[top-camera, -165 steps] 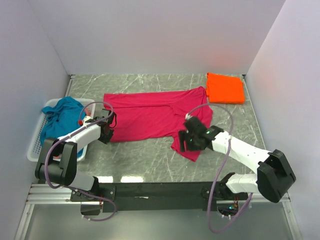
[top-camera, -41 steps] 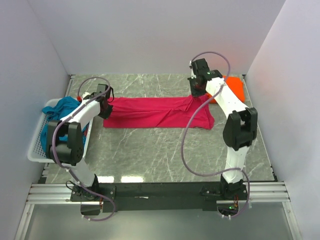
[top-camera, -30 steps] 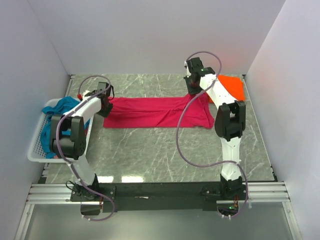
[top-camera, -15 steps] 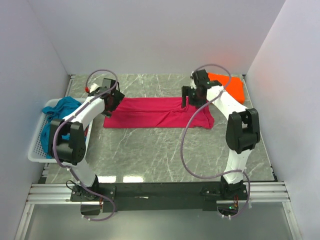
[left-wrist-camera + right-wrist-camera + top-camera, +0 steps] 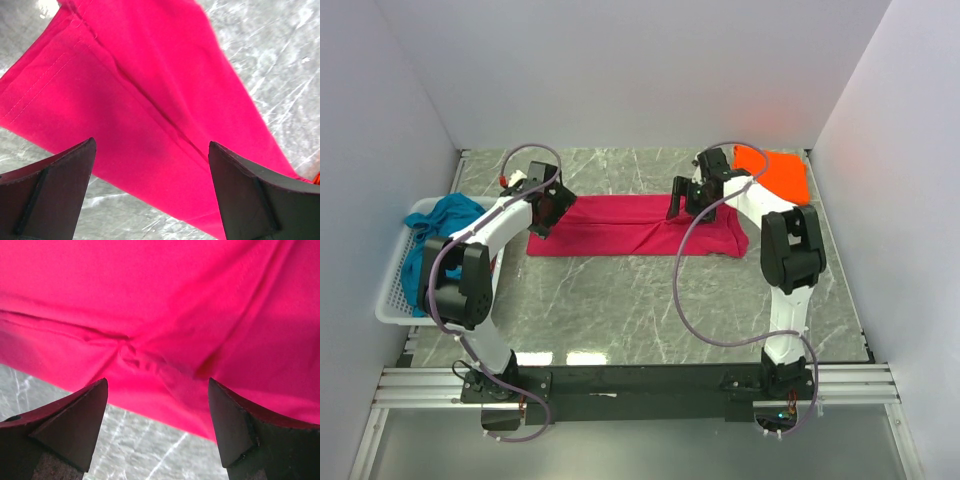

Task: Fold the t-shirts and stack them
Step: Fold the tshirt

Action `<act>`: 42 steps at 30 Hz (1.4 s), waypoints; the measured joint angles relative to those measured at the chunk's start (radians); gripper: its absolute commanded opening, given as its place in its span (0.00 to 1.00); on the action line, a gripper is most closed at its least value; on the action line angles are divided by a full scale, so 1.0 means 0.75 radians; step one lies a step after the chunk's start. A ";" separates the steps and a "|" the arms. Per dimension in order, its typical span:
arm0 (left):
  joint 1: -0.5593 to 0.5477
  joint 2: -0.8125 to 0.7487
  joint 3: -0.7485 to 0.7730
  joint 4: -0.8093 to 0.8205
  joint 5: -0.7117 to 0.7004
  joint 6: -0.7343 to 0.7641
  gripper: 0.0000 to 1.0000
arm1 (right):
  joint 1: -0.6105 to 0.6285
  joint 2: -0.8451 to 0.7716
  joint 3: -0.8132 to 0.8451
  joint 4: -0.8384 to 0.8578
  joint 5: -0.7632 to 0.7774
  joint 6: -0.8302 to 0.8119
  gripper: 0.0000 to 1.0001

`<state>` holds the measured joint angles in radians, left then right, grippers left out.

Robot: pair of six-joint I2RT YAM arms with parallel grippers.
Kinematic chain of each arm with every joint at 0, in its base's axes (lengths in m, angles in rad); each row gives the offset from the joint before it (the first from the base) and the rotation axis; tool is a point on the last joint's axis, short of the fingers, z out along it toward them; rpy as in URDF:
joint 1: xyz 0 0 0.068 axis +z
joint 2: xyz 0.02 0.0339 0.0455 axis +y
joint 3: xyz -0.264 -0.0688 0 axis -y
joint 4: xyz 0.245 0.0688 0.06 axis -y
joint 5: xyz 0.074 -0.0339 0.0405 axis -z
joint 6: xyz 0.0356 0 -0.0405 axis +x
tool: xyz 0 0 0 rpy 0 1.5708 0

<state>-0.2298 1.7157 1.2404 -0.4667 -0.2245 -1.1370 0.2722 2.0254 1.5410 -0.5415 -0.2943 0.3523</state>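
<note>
Our left claw (image 5: 151, 145) and right claw (image 5: 157, 382) hang spread, gripping nothing, above the magenta-pink t-shirt (image 5: 630, 225), a soft, creased band whose long axis runs 9 to 3 o'clock across the grey marbled desk (image 5: 620, 300).

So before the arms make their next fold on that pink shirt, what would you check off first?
1. The left gripper is free: ok, open above one end of the pink shirt, holding nothing.
2. The right gripper is free: ok, open above the other end.
3. The strip lies flat on the table: ok.
4. The cloth is smooth: not ok, a small pucker sits under the right gripper.
5. The orange shirt is apart from the pink one: cannot tell, the right arm hides the gap.
6. The teal shirt is out of the way: ok, bunched in the basket.
</note>
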 measured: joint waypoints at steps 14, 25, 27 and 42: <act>-0.001 0.004 -0.013 -0.013 -0.012 0.005 0.99 | 0.018 0.158 0.103 0.042 0.007 0.111 0.85; -0.001 0.004 -0.013 -0.022 -0.017 0.023 0.99 | 0.053 0.314 0.439 0.211 0.026 0.181 0.85; -0.001 0.004 -0.013 -0.030 -0.025 0.024 1.00 | 0.073 0.355 0.558 0.215 0.036 0.171 0.85; 0.001 0.023 0.073 -0.055 -0.035 0.078 0.99 | 0.083 0.030 0.068 0.100 0.278 0.190 0.87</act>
<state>-0.2295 1.7329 1.2953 -0.5079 -0.2504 -1.0786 0.3347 2.0480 1.5921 -0.4667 -0.0860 0.4950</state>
